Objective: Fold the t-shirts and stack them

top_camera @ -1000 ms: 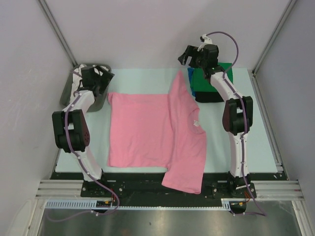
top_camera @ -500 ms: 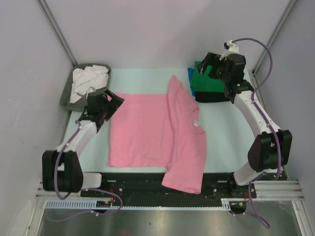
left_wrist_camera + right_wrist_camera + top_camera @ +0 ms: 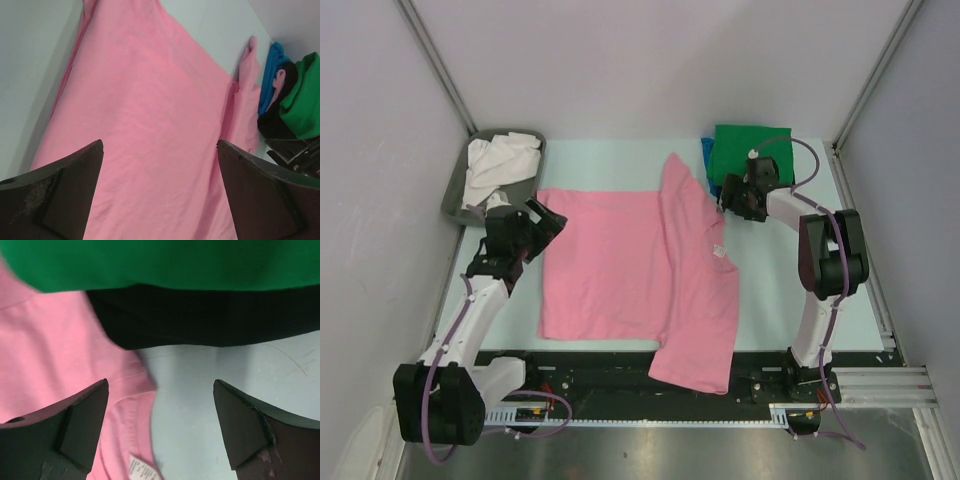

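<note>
The pink t-shirt [image 3: 610,270] [image 3: 150,125] lies spread on the table. Its right side is creased, and its lower right corner hangs over the front edge. At the back right, a green t-shirt [image 3: 752,148] [image 3: 175,260] tops a stack over a black one [image 3: 200,315] [image 3: 277,120] and a blue one [image 3: 707,155] [image 3: 270,75]. A white t-shirt [image 3: 495,165] lies crumpled in the tray. My left gripper [image 3: 545,215] [image 3: 160,145] hovers open over the pink shirt's left edge. The right gripper [image 3: 728,195] [image 3: 160,382] is open and low, between the pink collar [image 3: 135,400] and the stack.
A grey plastic tray [image 3: 455,200] stands at the back left corner. Enclosure walls close in the table on the left, back and right. Bare table [image 3: 770,270] shows right of the pink shirt, and a narrow strip [image 3: 505,300] shows left of it.
My left arm swung from the tray forward and right to the pink shirt's left edge. The right arm dropped from above the stack to the table beside the pink collar.
</note>
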Robot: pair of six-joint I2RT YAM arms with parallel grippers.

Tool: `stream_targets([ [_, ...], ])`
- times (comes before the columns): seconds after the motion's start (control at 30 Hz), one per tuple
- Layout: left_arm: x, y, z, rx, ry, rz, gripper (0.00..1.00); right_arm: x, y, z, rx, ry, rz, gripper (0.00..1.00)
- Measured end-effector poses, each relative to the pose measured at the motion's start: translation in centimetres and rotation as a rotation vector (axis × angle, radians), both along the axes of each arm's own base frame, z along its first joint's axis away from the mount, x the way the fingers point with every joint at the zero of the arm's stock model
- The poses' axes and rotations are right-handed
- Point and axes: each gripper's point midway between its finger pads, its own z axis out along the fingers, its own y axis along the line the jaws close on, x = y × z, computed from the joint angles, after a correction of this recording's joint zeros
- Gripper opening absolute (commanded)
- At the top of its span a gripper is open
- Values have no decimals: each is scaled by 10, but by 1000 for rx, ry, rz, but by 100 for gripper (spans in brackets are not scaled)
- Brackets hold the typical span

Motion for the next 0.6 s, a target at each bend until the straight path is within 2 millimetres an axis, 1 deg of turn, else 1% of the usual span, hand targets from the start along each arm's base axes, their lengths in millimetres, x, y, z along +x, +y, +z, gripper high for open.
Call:
stream_targets([
  [0.07, -4, 0, -9, 1, 22, -1, 100, -1, -8, -21, 24, 48, -22, 88],
  [0.13, -9, 0, -18, 2, 44, -1, 100, 1, -14, -29, 52, 66, -39, 87],
  [0.2, -12, 0, -26, 1, 61, -2, 100, 6, -18, -28, 81, 53, -53, 84],
  [0.3, -14, 0, -31, 0, 73, -5, 100, 14, -15, -24, 117, 24, -51, 81],
  [0.4, -12, -1, -31, -3, 67, -9, 100, 17, -6, -29, 153, 22, -36, 79],
  [0.5, -11, -2, -33, -6, 70, -14, 100, 22, 4, -28, 178, 3, -16, 77],
  [0.6, -10, -3, -35, -10, 74, -19, 100, 23, 12, -29, 189, -3, -1, 71],
])
